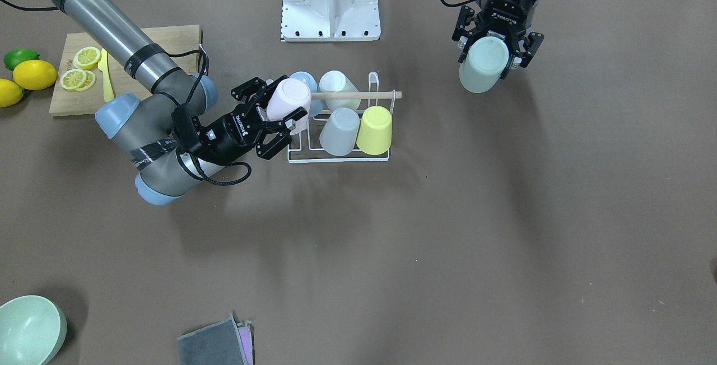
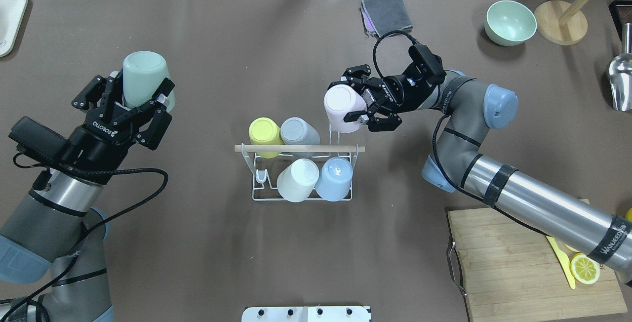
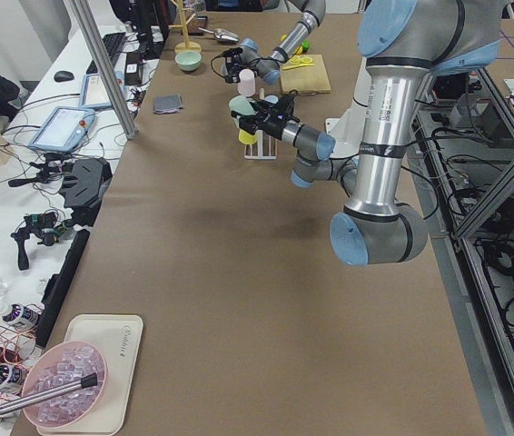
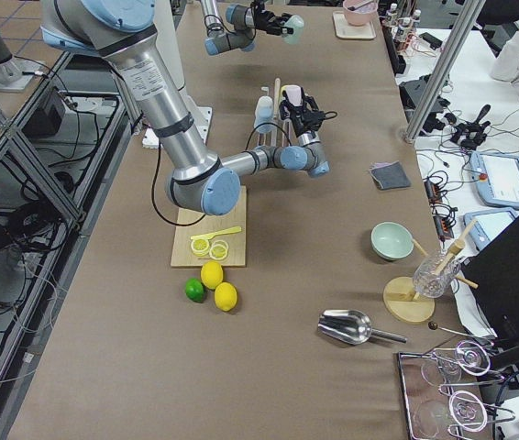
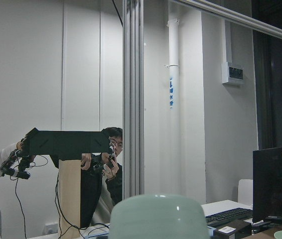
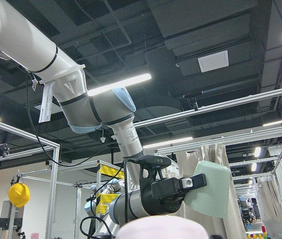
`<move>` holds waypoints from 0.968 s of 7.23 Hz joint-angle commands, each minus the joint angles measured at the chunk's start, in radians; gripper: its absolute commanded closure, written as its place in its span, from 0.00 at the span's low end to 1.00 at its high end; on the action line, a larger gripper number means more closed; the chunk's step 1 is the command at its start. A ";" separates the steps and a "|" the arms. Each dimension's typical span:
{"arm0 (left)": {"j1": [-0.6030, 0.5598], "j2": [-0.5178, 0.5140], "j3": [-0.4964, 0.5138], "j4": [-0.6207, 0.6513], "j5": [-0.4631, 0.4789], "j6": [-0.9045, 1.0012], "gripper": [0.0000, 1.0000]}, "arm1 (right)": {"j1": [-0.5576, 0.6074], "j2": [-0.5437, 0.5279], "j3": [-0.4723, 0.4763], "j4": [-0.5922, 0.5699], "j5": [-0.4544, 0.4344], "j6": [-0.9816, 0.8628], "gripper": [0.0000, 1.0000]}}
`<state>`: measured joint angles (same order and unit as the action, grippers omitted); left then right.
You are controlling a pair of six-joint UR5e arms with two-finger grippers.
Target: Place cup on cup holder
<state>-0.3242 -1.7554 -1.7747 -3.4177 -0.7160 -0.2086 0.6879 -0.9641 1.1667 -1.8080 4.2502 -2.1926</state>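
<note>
The white wire cup holder (image 2: 302,196) with its wooden rod (image 2: 299,148) stands mid-table; it also shows in the front-facing view (image 1: 339,157). Yellow (image 2: 263,132), grey (image 2: 297,131), white (image 2: 297,180) and blue (image 2: 335,179) cups sit upside down on it. My right gripper (image 2: 348,100) is shut on a pink cup (image 2: 341,109), tilted at the rack's far right corner beside the grey cup; whether it touches a prong I cannot tell. My left gripper (image 2: 139,91) is shut on a pale green cup (image 2: 143,77), held up well left of the rack.
A wooden cutting board (image 2: 513,262) with lemon slices and a yellow knife lies by the right arm; lemons (image 1: 35,74) and a lime are beside it. A green bowl (image 2: 510,22) and a grey cloth (image 2: 385,13) lie at the far side. The rack's near left slot (image 2: 261,176) holds no cup.
</note>
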 commanded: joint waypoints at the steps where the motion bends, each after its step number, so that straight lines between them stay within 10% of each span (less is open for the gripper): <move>1: -0.001 0.000 0.001 0.000 0.001 0.000 1.00 | -0.010 0.019 -0.018 -0.001 -0.001 -0.004 0.81; 7: -0.001 0.002 0.004 -0.003 -0.003 0.000 1.00 | -0.030 0.035 -0.055 -0.002 -0.004 -0.110 0.81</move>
<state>-0.3259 -1.7533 -1.7707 -3.4205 -0.7165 -0.2086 0.6623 -0.9289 1.1171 -1.8107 4.2475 -2.2983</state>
